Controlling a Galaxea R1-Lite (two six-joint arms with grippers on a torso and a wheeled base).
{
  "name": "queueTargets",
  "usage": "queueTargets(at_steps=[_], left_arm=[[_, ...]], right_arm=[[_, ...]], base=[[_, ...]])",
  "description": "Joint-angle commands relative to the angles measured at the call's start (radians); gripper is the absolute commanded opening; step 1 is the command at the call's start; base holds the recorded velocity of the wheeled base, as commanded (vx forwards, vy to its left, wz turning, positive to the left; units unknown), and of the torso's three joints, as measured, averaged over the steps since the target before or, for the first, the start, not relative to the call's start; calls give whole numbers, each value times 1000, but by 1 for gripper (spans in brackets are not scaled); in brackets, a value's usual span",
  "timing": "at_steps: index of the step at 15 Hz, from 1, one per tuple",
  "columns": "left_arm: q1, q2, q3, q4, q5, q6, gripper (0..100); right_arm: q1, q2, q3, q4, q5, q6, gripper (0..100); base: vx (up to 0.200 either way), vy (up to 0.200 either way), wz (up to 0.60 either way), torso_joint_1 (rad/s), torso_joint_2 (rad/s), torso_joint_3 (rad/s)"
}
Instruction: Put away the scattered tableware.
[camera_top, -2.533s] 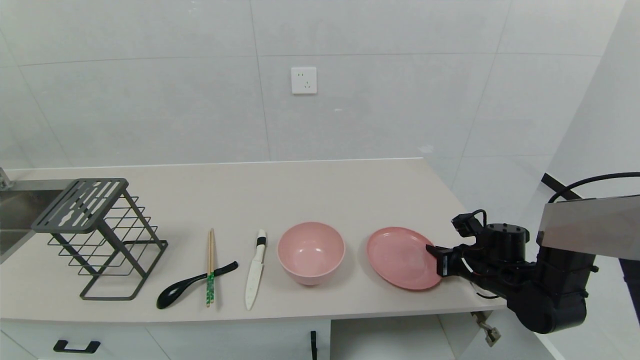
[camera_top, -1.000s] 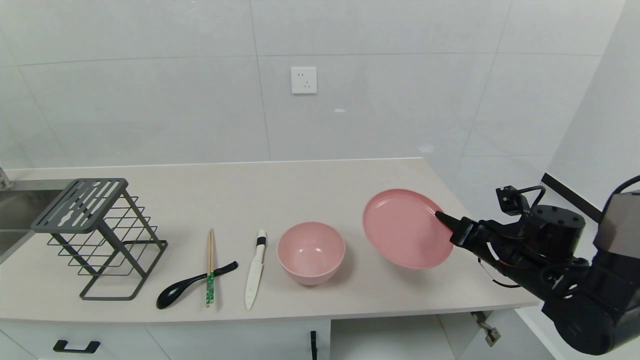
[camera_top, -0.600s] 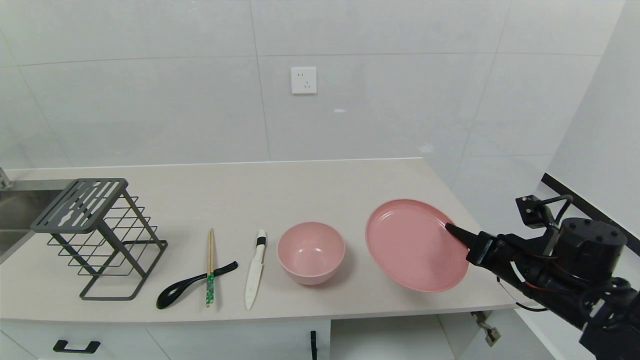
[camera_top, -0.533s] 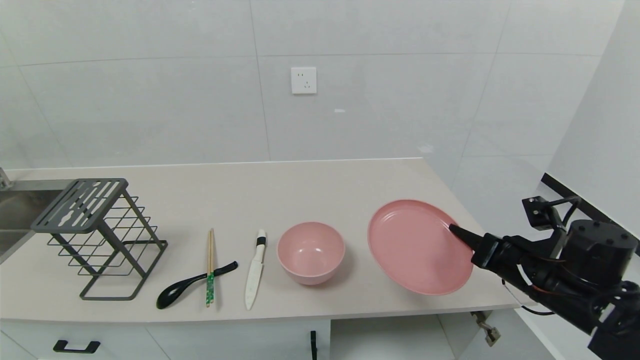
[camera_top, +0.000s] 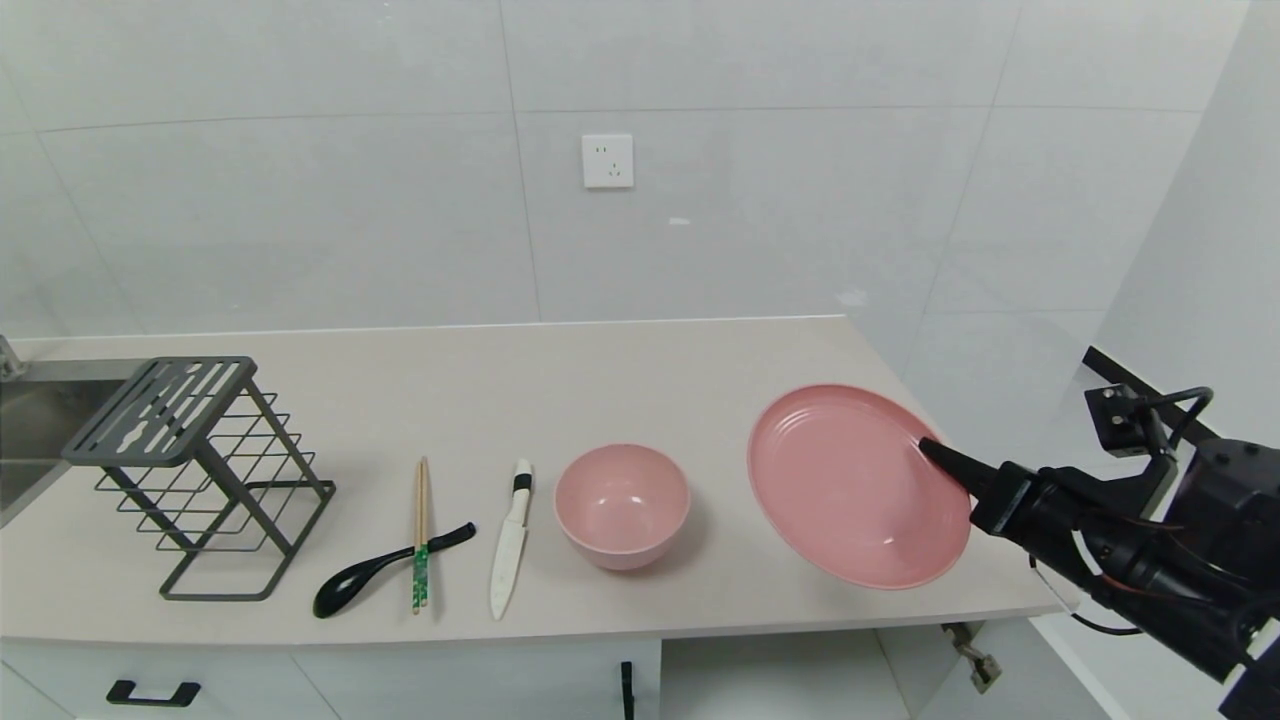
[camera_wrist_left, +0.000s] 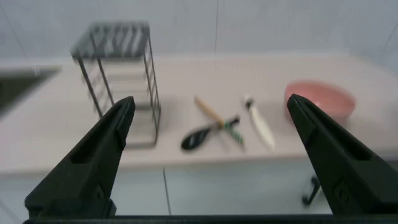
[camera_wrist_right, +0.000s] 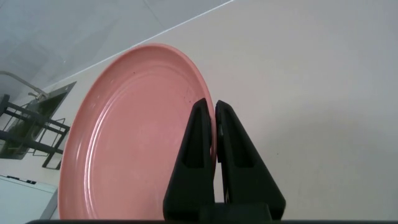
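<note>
Lifted off the counter (camera_top: 600, 380), the pink plate (camera_top: 850, 490) no longer lay flat as it had two and a half seconds before. Over the last half second it had also drifted further toward the counter's open end, tilted so its face showed to the head camera. I took that to mean the pick was done and the carry had begun, though it was heading away from storage.

The right pincer (camera_top: 925, 446) was clamped on the plate's rim. In the right wrist view its two fingers (camera_wrist_right: 199, 143) were pressed close with the rim's edge caught between them. The whole disc spread out ahead of the fingertips and, as far as I could judge, hung above the counter without resting on it.

A pink bowl (camera_top: 622, 505) sat just past the plate's far rim. Beyond it lay the knife (camera_top: 510, 540), chopsticks (camera_top: 421, 535) and spoon (camera_top: 370, 575). The wire rack (camera_top: 200, 470) stood well apart from the pincer, past all of them. The left pincer (camera_wrist_left: 208, 102) was spread wide, holding nothing.
</note>
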Motion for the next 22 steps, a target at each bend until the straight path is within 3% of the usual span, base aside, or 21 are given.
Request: queueTargets(at_steps=[1,3,6,7,9,12,13,16,20,22], left_arm=[[1,91,-162,-30,-35,-30,100],[-30,148,-163,-6,-38,-83,100],[-44,275,-192,-4,-46,-106,100],[-73,358,-200,-4,-78,-145,100],[-82,442,-206,-6,-113,-148,100],[-85,629,-228,-3,-153,-232,100],[-87,718,-229,-7,-236,-257,100],[-88,816,-229,-12,-257,-257,100],[-213,1057,-278,-47,-257,-254,100],[-245,1151,-303,-86,-246,-252,100]], right_arm=[[-1,-12,1,-1,1,0,0],[-3,-23,5,-1,1,0,0],[-9,-32,4,-1,4,-2,0],[-10,-41,2,-1,4,0,0],[-16,-47,2,-1,4,0,0],[-53,-60,-1,-1,4,-6,0],[-56,-67,1,-1,4,-6,0],[-53,-69,2,-1,4,-10,0],[-64,-104,-1,-1,4,-13,0],[-64,-112,1,-1,4,-14,0]], base=[[0,0,0,0,0,0],[0,0,0,0,0,0],[0,0,0,0,0,0],[0,0,0,0,0,0],[0,0,0,0,0,0],[0,0,0,0,0,0],[0,0,0,0,0,0],[0,0,0,0,0,0],[0,0,0,0,0,0],[0,0,0,0,0,0]])
